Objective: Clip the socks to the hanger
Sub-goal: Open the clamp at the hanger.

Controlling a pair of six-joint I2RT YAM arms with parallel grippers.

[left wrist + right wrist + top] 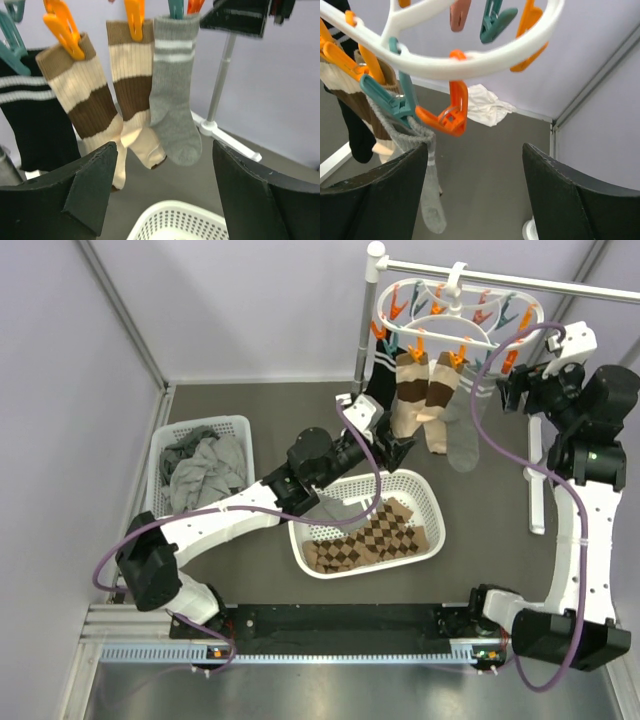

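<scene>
Top right of the overhead view, the hanger dangles from a metal rail, and socks are already pegged along its lower left edge: a black sock, a tan sock, a second tan sock and a grey sock, which hangs lowest of the row. The left end effector is up in the centre of the frame, just below the tan pair, with its arm stretched over a white mesh basket that holds a brown diamond-patterned cloth. Its wrist view shows the two dark fingers spread wide at the bottom corners with nothing between them. The socks hang in a line above, an orange peg biting the cuff of the left-hand tan one and another orange peg on its neighbour. Over on the right edge of the overhead view, the right end effector sits just beside the hanger's right end. From its wrist view it is also spread and empty-handed — the white ring sweeps across the top of that frame, a teal peg grips the grey sock at left, and a loose orange-red peg hangs in the middle, holding nothing. At the left of the overhead view a second basket stands on the dark table, filled with grey garments.
</scene>
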